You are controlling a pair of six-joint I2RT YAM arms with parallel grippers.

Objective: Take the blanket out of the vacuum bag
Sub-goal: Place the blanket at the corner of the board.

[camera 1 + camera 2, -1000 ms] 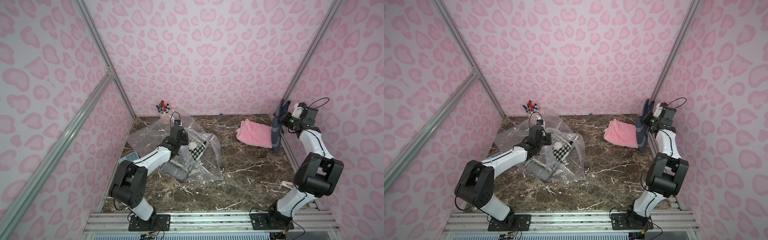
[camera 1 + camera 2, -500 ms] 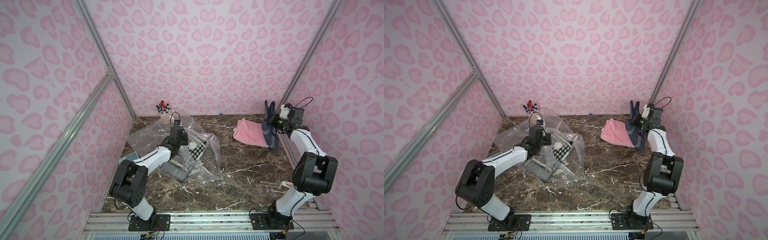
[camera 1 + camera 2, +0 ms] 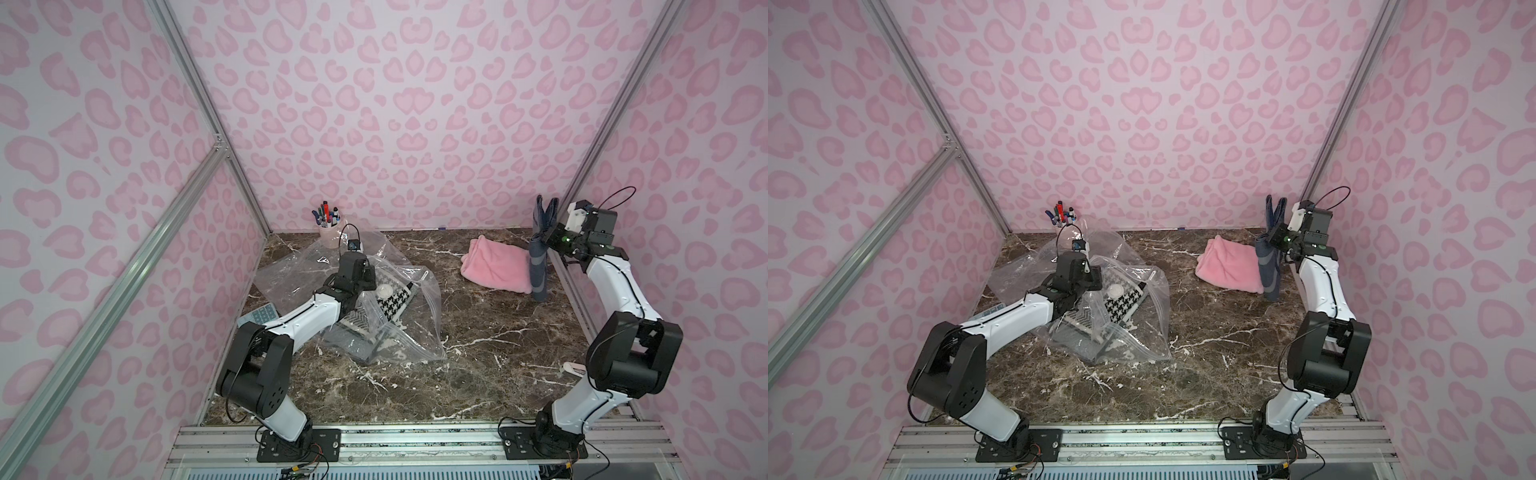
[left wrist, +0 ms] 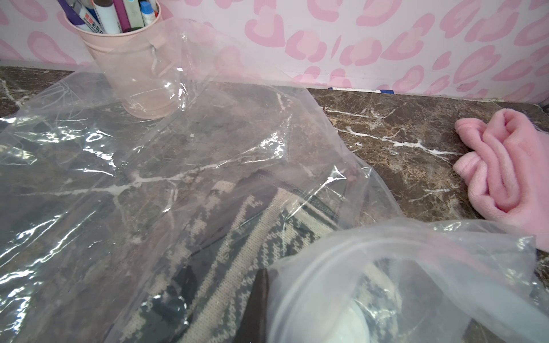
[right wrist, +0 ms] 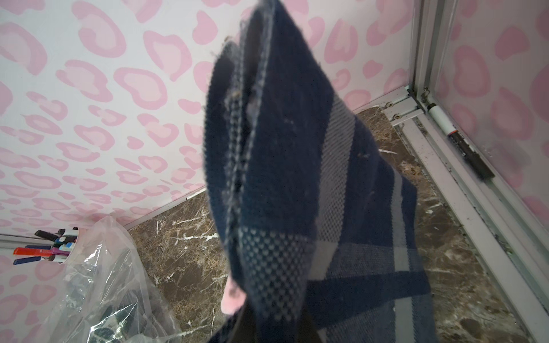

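Blankets: three. Right tool (image 3: 548,239) grasps navy blanket (image 3: 539,272), pink blanket (image 3: 492,268) beside; left tool (image 3: 368,276) pinches vacuum bag (image 3: 419,334) holding houndstooth blanket (image 3: 395,306).

I count three blankets from here: one pink fleece blanket (image 3: 494,270) at the far right, one navy checked woven blanket (image 3: 539,266) just beside it, and one black-and-white patterned knit blanket (image 3: 392,307) inside the bag. There is one crinkly clear plastic vacuum bag (image 3: 419,332). One pale pink cup (image 3: 330,239) holds marker pens (image 4: 107,14), too bunched to number. Two more lie loose: a blue-capped marker (image 4: 361,90) at the far wall and a dark marker (image 5: 457,142) on the right rail.
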